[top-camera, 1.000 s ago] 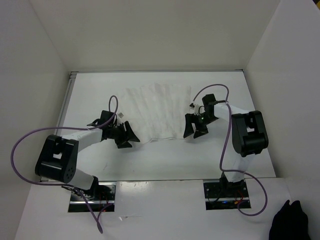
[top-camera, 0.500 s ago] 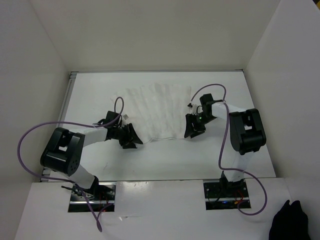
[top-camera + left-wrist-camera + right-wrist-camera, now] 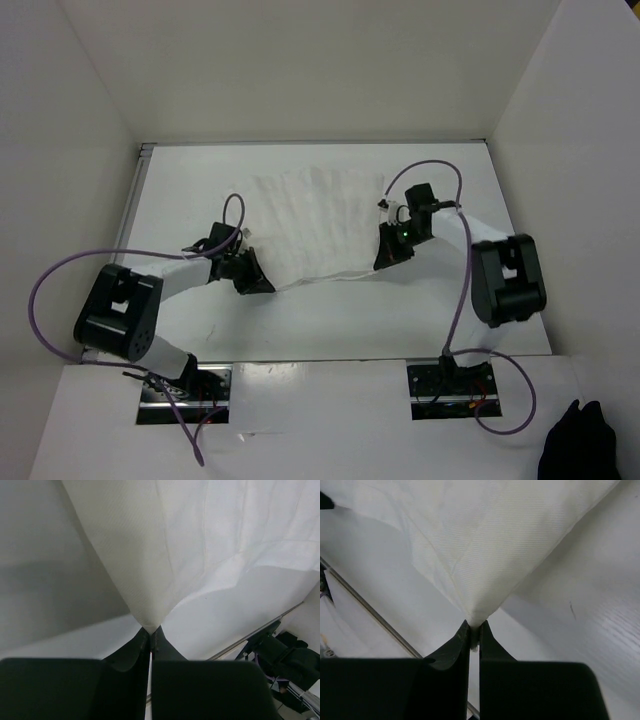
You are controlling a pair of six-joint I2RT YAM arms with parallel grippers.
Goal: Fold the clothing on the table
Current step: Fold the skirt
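The clothing (image 3: 318,225), a thin white ribbed piece, lies spread in the middle of the table (image 3: 330,320), reaching toward the back. My left gripper (image 3: 262,283) is shut on its near left corner, and the fabric (image 3: 150,570) rises in a taut cone from the pinched tip between the black fingers (image 3: 131,650). On the other side my right gripper (image 3: 386,262) is shut on the near right corner. That corner of cloth (image 3: 485,555) fans out from my right gripper (image 3: 474,630) the same way. Both held corners sit slightly lifted off the table.
White walls enclose the table on the left, back and right. A thin metal edge strip (image 3: 130,215) runs along the left side. Purple cables (image 3: 60,275) loop beside both arms. The arm bases (image 3: 185,390) are bolted at the near edge.
Both grippers have closed from open onto the near corners of the clothing. The left one stayed at the cloth's edge, and the right one moved slightly toward the back.
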